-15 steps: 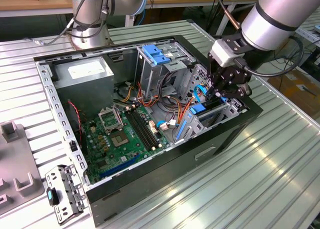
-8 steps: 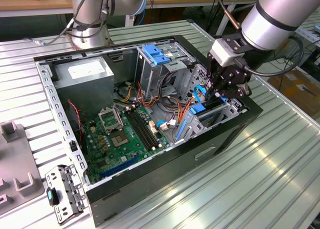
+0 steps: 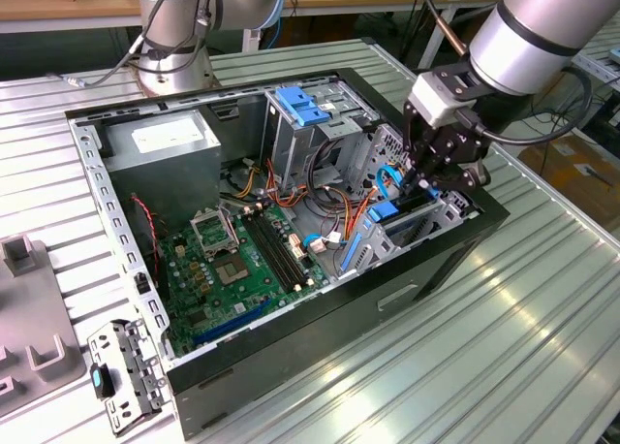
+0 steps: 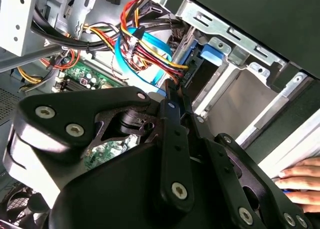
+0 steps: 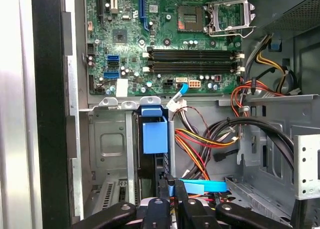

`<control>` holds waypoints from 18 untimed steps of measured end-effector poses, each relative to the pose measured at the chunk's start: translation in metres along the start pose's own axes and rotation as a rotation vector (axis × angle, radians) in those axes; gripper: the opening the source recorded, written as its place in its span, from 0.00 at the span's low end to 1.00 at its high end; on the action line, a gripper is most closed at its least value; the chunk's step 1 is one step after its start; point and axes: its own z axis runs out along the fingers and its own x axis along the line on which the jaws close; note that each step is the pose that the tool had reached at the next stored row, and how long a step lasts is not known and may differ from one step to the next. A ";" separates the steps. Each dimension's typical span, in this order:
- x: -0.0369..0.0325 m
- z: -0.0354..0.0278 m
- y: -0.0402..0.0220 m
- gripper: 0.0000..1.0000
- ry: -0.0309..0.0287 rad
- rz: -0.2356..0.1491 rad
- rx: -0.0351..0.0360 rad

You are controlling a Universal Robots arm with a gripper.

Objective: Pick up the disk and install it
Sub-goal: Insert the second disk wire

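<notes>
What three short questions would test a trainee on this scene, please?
1. True or false: the disk lies on the table, outside the computer case.
2. The claw is nearest to: A) the drive bay; B) the processor socket; C) the power supply.
3. Fill in: the disk's end handle is ___ in colour.
Key: 1 false, it stands in the drive bay; 2 A; 3 blue.

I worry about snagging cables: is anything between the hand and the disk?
Nothing visible. In the first wrist view the hand is right at the disk in its bay; the blue cable and coloured wires lie beside.
</notes>
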 end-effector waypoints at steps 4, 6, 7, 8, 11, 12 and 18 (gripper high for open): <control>0.0022 -0.0002 -0.0001 0.16 0.0020 0.007 -0.0037; 0.0036 -0.0003 -0.0006 0.16 0.0021 0.008 -0.0073; 0.0044 -0.0003 -0.0009 0.16 0.0023 0.009 -0.0090; 0.0048 -0.0001 -0.0010 0.16 0.0021 0.009 -0.0096; 0.0048 0.0007 -0.0029 0.16 0.0024 0.009 -0.0114; 0.0049 0.0009 -0.0034 0.16 0.0024 0.009 -0.0115; 0.0050 0.0027 -0.0037 0.16 -0.0046 0.009 -0.0118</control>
